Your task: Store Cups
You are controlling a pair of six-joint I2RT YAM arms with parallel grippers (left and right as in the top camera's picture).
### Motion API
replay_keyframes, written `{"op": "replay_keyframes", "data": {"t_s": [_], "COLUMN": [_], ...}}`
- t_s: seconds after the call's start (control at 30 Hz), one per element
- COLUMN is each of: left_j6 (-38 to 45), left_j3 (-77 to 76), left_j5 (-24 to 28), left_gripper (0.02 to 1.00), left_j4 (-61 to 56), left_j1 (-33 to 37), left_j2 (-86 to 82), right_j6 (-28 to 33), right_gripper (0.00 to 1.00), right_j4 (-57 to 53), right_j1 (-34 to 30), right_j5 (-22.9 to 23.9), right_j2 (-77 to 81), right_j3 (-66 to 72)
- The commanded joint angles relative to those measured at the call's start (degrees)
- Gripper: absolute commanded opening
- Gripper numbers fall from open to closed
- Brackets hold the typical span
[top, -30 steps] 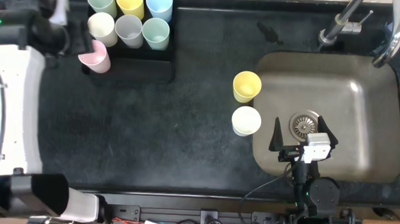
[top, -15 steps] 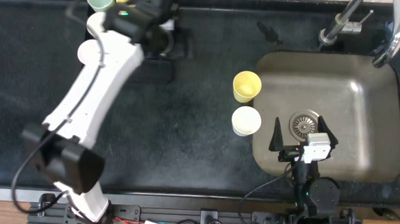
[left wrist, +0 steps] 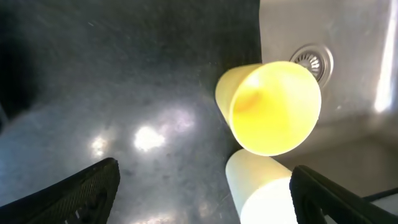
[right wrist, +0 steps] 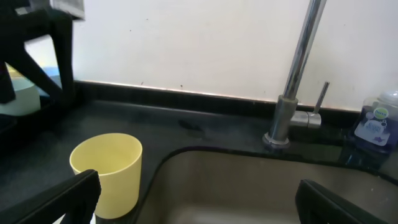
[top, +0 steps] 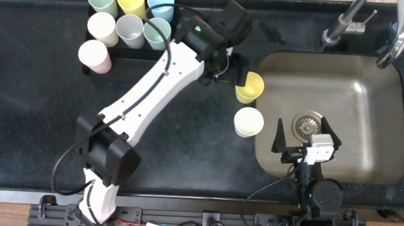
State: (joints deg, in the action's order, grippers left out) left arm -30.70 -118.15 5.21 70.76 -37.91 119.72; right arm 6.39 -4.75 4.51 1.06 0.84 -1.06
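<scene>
Left gripper [left wrist: 204,168] spread wide, hanging above yellow cup [left wrist: 273,115]. The cup stands upright just beside white cup [top: 248,121] at sink [top: 369,94] edge. Right gripper [top: 303,138] also spread, over sink.

Yellow cup [left wrist: 268,107]: upright, mouth up, empty, below the left claw [left wrist: 204,168] and just ahead of its fingers. Cream cup [left wrist: 261,186]: upright, just beside the yellow one, farther from the claw's fingers. Pink cup [top: 95,56]: upright, well apart from the claw, near six pastel cups [top: 130,29] standing in two rows of three.
</scene>
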Motion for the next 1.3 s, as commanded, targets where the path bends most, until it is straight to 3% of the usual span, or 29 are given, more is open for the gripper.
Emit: {"op": "replay_keyframes", "data": {"t_s": [0.03, 0.83, 1.07, 1.3], "left_j6": [-2.4, -2.6, -4.0, -5.6], "left_j3": [-1.6, -4.1, -4.5, -4.5], "left_j5": [0.0, -1.4, -3.8, -2.1], "left_gripper": [0.904, 0.833, 0.689, 0.595], "left_j4": [0.1, -6.0, -5.7, -5.8], "left_j1": [-1.2, -2.6, -2.4, -1.0], "left_j2": [2.0, 11.5, 12.1, 13.2], "right_j6": [-0.2, -0.2, -0.2, -0.2], "right_gripper": [0.996, 0.993, 0.996, 0.996], "right_j4": [0.3, 0.3, 0.3, 0.3], "right_j1": [-0.2, -0.2, -0.2, -0.2], "right_j5": [0.4, 0.4, 0.4, 0.4], "right_j2": [-0.6, -0.6, -0.6, -0.6], "right_j3": [0.8, 0.8, 0.8, 0.8]}}
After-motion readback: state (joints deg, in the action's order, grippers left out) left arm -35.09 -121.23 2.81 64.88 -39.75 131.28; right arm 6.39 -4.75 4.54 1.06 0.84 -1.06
